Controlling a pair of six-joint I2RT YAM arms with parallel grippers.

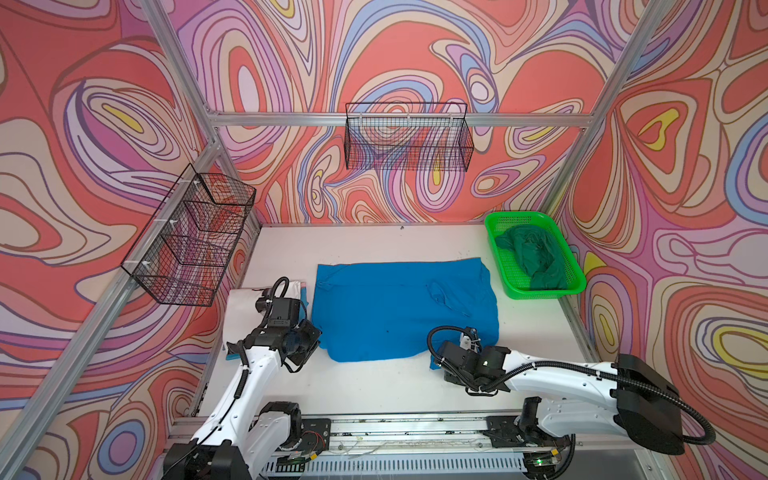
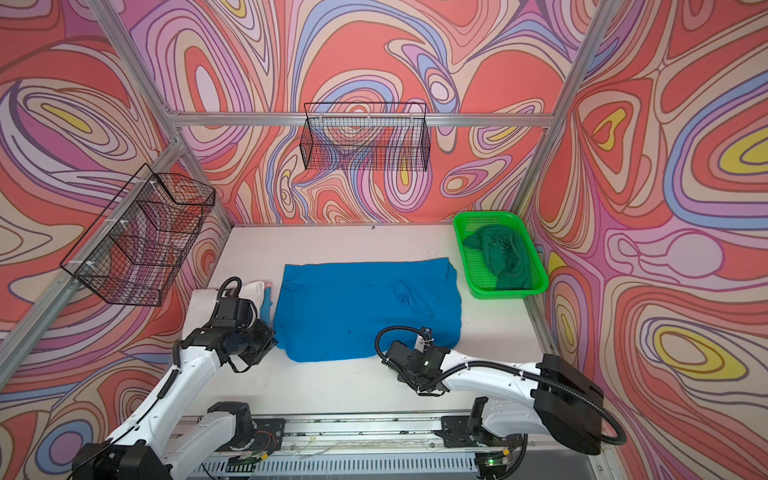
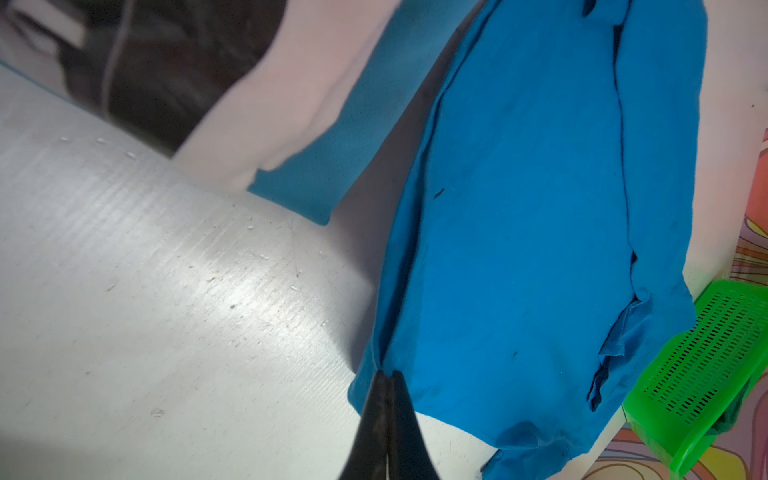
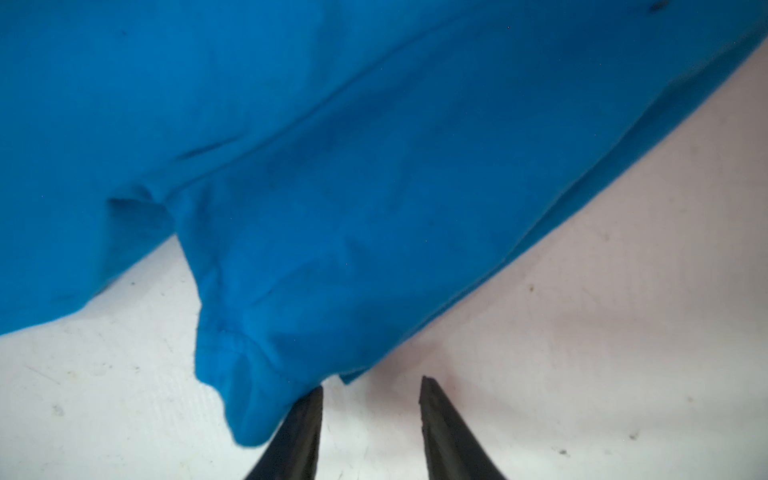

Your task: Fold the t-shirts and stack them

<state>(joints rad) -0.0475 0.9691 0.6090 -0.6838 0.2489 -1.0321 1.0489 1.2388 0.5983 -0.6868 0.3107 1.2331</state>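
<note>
Bright blue t-shirt (image 1: 399, 307) lay flat mid-table (image 1: 374, 386), both grippers at its near edge.
The left gripper (image 3: 387, 376) had its jaws closed, pinching the shirt's near left corner. The right gripper (image 4: 371, 384) held its jaws apart at the near right corner, one tip touching the hem. Dark green t-shirt (image 1: 534, 257) lay crumpled in the green basket (image 1: 540, 293), far right. White t-shirt (image 3: 299, 95) lay over a lighter blue t-shirt (image 3: 332, 166), just left.

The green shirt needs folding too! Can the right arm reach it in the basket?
Probably yes: the green shirt lies uncovered in the open basket, on the side of the right gripper.
</note>
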